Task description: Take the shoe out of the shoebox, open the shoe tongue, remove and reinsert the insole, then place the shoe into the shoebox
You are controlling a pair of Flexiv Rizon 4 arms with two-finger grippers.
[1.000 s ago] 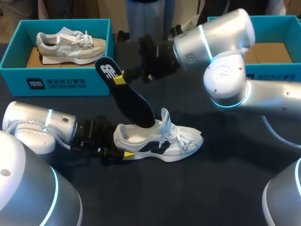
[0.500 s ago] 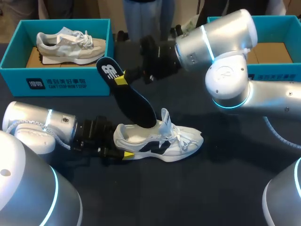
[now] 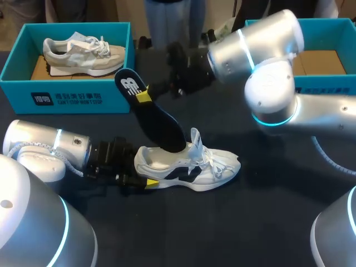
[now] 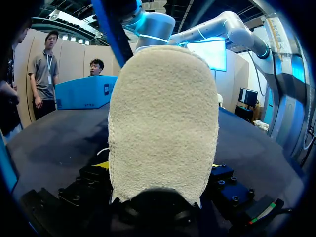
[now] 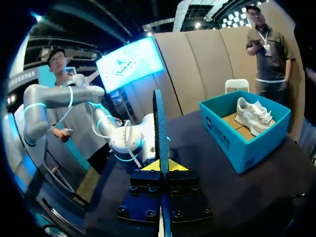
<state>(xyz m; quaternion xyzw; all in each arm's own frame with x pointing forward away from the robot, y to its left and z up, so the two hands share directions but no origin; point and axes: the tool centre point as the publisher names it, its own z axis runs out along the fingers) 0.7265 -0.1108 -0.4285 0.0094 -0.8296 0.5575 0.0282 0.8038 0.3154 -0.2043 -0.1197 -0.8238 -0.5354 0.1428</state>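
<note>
- The white shoe [image 3: 189,167] sits upright on the table [image 3: 250,222], outside the teal shoebox [image 3: 67,95].
- The left end effector [image 3: 146,177] seems clamped on the shoe's heel.
- The right end effector [image 3: 142,93] pinches the dark insole [image 3: 158,125] at its heel end; the insole's toe end slants down toward the shoe.

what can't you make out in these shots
- Right shoebox interior: in the head view it is partly covered by the right arm.
- Shoe's laces and front: in the left wrist view its heel blocks them.
- Insole's faces: in the right wrist view it is seen only edge-on in the right pincer.
</note>
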